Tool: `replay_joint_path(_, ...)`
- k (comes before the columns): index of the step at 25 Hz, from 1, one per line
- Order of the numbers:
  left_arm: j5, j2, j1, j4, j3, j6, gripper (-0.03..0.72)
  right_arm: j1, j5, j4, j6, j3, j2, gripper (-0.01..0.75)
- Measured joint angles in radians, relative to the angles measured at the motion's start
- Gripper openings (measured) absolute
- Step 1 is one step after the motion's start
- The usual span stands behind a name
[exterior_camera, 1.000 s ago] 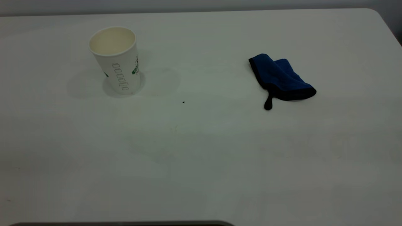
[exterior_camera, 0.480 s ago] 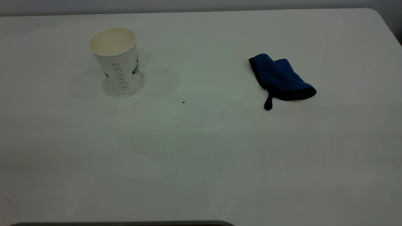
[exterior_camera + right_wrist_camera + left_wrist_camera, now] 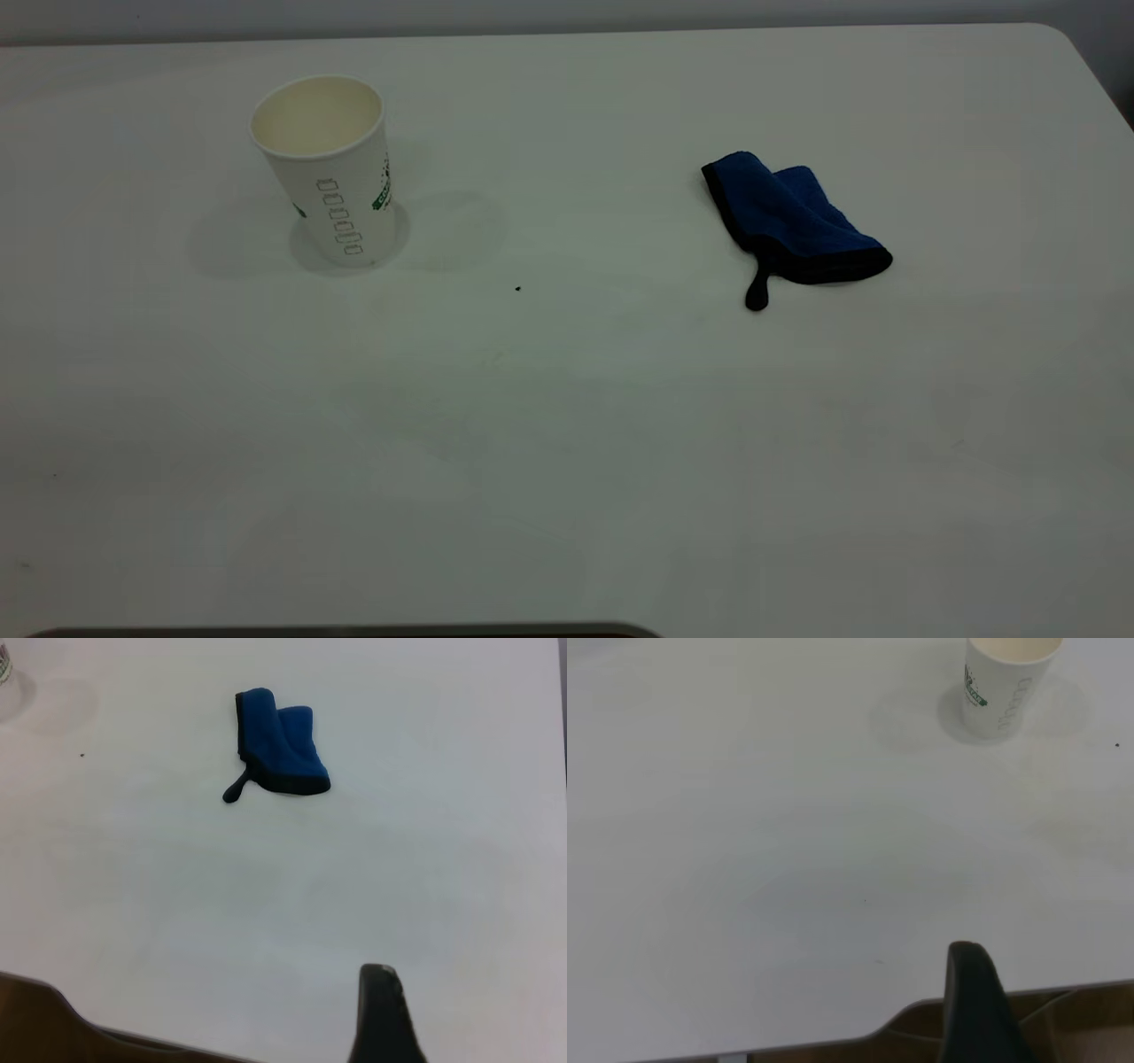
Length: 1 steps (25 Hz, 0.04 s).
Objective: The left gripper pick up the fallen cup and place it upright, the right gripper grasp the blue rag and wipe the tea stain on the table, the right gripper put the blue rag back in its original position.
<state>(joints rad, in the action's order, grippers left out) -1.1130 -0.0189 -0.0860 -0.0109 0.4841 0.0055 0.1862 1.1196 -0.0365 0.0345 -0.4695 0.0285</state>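
White tapered paper cup (image 3: pixel 325 168): upright on white smooth tabletop (image 3: pixel 567 461), righting apparently done. Deep-blue plush rag (image 3: pixel 791 221): folded, well apart, seemingly returned. Stain: only a dark speck (image 3: pixel 518 288). Both grippers' finger state: cannot tell.

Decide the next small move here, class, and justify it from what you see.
Probably none beyond parking: the cup stands upright, the blue rag lies released, and only a tiny dark speck marks the table.
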Motion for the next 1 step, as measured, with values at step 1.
replay_joint_path(1, 0.000, 0.000, 0.000, 0.000, 0.000, 0.000, 0.466, 0.000, 0.000, 0.000, 0.000, 0.000, 0.000, 0.546)
